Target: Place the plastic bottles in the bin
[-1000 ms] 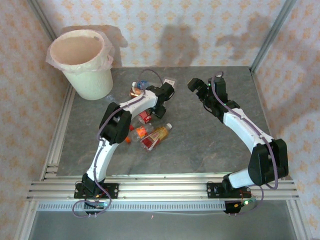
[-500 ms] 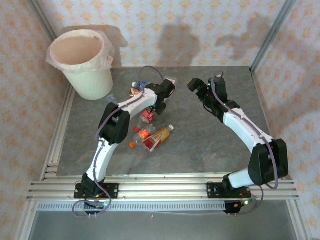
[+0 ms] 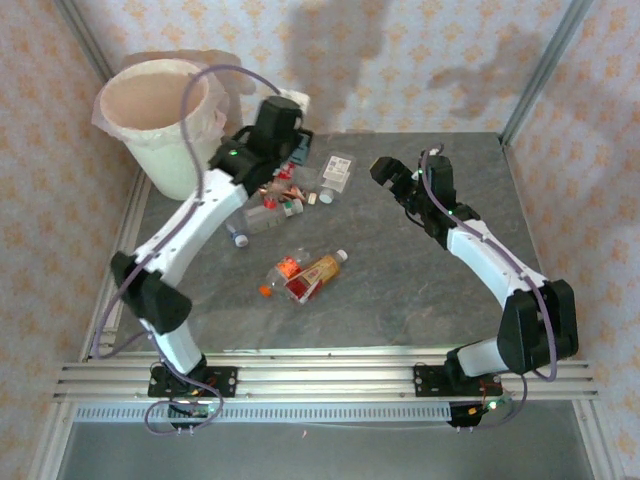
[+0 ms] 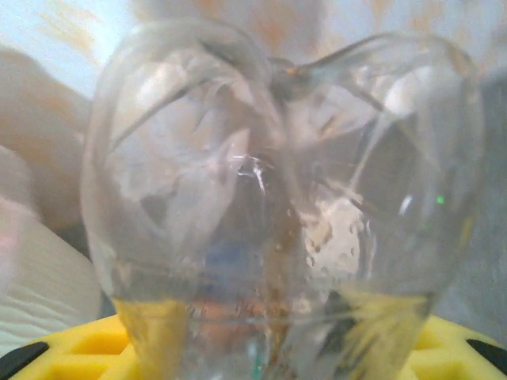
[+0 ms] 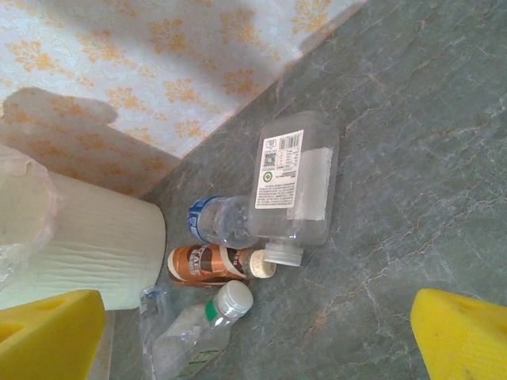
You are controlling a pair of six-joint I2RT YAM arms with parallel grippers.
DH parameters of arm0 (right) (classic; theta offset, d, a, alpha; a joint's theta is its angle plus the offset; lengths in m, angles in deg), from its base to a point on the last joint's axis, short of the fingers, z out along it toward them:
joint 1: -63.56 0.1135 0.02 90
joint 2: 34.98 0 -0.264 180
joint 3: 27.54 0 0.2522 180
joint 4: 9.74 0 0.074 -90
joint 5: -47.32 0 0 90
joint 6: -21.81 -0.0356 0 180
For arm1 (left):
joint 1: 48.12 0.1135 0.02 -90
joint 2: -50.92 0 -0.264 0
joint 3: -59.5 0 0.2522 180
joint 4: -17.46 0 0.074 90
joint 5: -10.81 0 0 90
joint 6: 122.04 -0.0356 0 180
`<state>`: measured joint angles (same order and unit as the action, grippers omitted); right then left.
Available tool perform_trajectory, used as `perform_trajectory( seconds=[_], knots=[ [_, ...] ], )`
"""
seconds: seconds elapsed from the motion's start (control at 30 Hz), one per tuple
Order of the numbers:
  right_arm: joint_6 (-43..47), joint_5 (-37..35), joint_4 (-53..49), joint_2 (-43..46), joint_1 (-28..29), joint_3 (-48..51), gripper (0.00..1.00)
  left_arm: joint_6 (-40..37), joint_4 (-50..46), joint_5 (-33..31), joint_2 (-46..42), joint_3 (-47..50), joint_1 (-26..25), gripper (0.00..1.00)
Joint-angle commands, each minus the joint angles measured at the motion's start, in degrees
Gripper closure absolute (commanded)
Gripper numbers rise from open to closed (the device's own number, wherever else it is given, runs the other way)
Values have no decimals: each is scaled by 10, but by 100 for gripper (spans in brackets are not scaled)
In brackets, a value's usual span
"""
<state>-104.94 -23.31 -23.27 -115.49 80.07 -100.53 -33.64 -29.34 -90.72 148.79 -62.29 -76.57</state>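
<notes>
Barely begun: L jaws clamped tight on 1 crushed clear bottle (image 4: 277, 198) held up just beside the bin (image 3: 180, 165), prob. nothing binned yet, R jaws wide open & empty, approx. 8 other bottles (image 3: 283, 205) left lying on bench (image 3: 400, 290).

Table (image 3: 420, 290): grey, stone-patterned top. Bin (image 3: 170, 130) stands upright on the far left corner. Flat bottle (image 3: 338, 170) lies at far centre, white label up. Just left of it is a cluster of bottles (image 3: 268, 213), lying close together. It includes a blue-labelled bottle (image 5: 218, 220), a brown-labelled bottle (image 5: 212, 264) and a crushed bottle (image 5: 194, 328). Two bottles (image 3: 315, 270) lie side by side mid-table, an orange cap (image 3: 264, 291) just left of them.
</notes>
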Motion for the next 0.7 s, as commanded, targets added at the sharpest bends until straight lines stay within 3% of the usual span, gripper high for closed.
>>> perform_trajectory(
  seconds=[0.0, 0.3, 0.53, 0.67],
  knots=[
    [11, 3, 23, 16, 1, 6, 1, -12, 138, -73, -37, 42, 43, 49],
    [0, 4, 21, 13, 1, 3, 1, -52, 374, -130, -30, -4, 159, 49],
    [-3, 1, 19, 14, 1, 2, 1, -83, 431, -203, 62, -111, 215, 48],
    [3, 1, 10, 14, 1, -3, 1, -100, 410, -231, 122, -181, 240, 47]
  ],
)
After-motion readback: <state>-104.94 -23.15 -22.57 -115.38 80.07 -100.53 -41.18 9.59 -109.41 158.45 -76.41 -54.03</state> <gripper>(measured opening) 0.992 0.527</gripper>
